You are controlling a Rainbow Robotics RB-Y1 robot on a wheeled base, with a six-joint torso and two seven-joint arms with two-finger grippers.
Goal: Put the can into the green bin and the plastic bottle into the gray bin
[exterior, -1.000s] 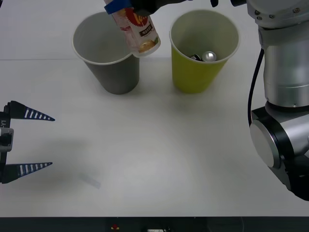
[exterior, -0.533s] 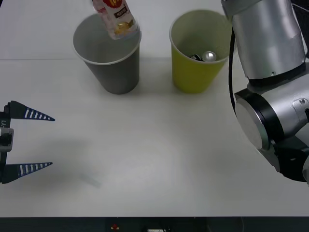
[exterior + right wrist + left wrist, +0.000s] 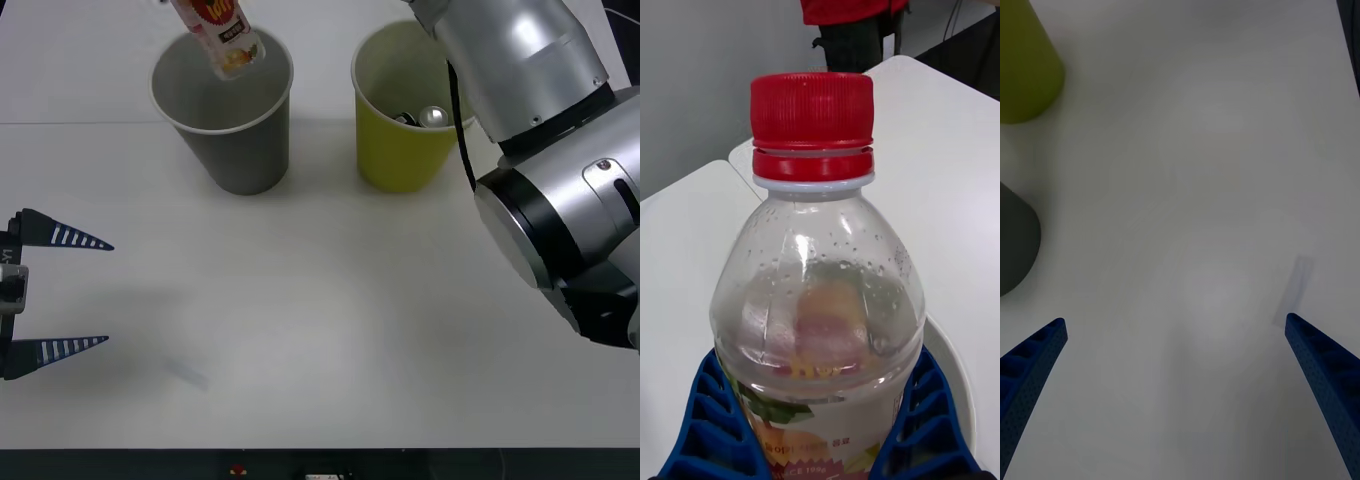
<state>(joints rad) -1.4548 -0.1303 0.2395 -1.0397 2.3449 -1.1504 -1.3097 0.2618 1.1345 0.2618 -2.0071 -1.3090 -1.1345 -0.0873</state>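
Plastic bottle [image 3: 222,38] now leftward, over gray bin [image 3: 240,150]

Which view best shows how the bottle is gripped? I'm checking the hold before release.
The right wrist view: the right gripper has blue fingers on both sides of the bottle. The front view shows its lower end over the gray bin.

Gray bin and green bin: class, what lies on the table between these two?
Nothing: in the front view the stretch between the gray bin and the green bin is bare white table; the two stand apart.
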